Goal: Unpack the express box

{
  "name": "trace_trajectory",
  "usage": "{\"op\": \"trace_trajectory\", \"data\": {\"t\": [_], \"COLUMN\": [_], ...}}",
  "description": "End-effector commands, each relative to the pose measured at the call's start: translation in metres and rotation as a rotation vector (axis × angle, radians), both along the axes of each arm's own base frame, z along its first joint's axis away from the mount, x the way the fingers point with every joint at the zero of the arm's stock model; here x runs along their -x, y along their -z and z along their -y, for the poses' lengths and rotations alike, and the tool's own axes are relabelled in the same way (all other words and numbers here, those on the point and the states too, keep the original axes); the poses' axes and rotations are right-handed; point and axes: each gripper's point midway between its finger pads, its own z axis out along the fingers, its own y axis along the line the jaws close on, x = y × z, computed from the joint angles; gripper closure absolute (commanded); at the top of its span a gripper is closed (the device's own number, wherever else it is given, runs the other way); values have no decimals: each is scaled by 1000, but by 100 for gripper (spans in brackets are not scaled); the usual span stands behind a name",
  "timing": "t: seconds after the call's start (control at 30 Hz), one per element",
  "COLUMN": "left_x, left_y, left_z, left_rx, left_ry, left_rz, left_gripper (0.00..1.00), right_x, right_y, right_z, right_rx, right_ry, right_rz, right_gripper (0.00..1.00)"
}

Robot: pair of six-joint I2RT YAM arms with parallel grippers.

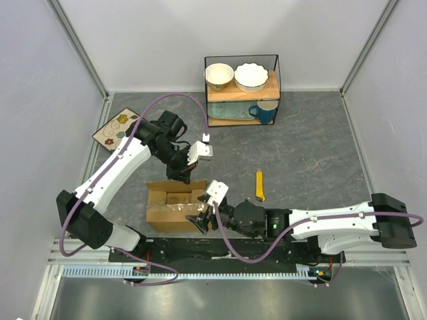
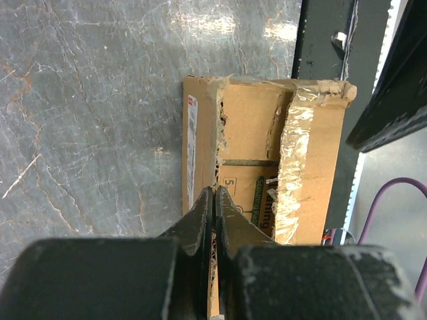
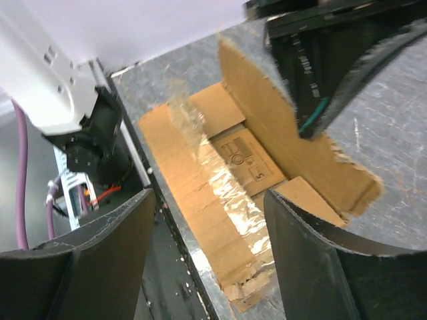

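Observation:
The express box (image 1: 167, 212) lies open at the near edge of the table, torn clear tape along its near flap (image 3: 200, 193). My left gripper (image 1: 181, 175) is shut on the far flap (image 2: 200, 140), whose cardboard edge shows pinched between the fingers (image 2: 200, 213) in the left wrist view. That flap (image 3: 280, 133) stands upright. Inside lies a smaller printed cardboard package (image 3: 248, 160), also seen in the left wrist view (image 2: 248, 190). My right gripper (image 1: 202, 220) hovers open over the taped near flap at the box's right end, holding nothing; in its own view the gripper (image 3: 208, 200) straddles the tape.
A yellow utility knife (image 1: 259, 185) lies right of the box. At the back stands a wire rack (image 1: 276, 80) with two bowls and a blue mug (image 1: 265, 112). A floral mat (image 1: 117, 129) sits at the back left. The table's metal front rail (image 3: 193, 267) runs just beside the box.

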Motion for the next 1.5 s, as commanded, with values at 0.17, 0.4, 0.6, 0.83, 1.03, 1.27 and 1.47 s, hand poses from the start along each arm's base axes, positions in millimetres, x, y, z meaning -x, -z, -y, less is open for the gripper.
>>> {"op": "trace_trajectory", "data": {"t": [0.17, 0.4, 0.6, 0.83, 1.03, 1.27, 1.47], "left_x": [12, 24, 32, 45, 55, 63, 64], "left_y": [-10, -18, -27, -34, -44, -48, -50], "left_z": [15, 18, 16, 17, 18, 18, 18], "left_rx": [71, 95, 95, 72, 63, 49, 34], "left_ry": [39, 75, 92, 113, 122, 130, 133], "left_rz": [-120, -171, -192, -159, -122, -103, -84], "left_gripper": [98, 98, 98, 98, 97, 97, 97], "right_x": [18, 3, -7, -7, -6, -11, -1], "right_y": [10, 21, 20, 29, 50, 58, 69], "right_z": [-37, -52, -55, -60, -53, -45, -45], "right_rx": [50, 19, 46, 109, 175, 215, 248], "right_ry": [-174, -230, -236, -291, -320, -325, -388], "right_rz": [96, 55, 88, 89, 60, 67, 23], "right_gripper": [18, 11, 7, 7, 8, 9, 18]}}
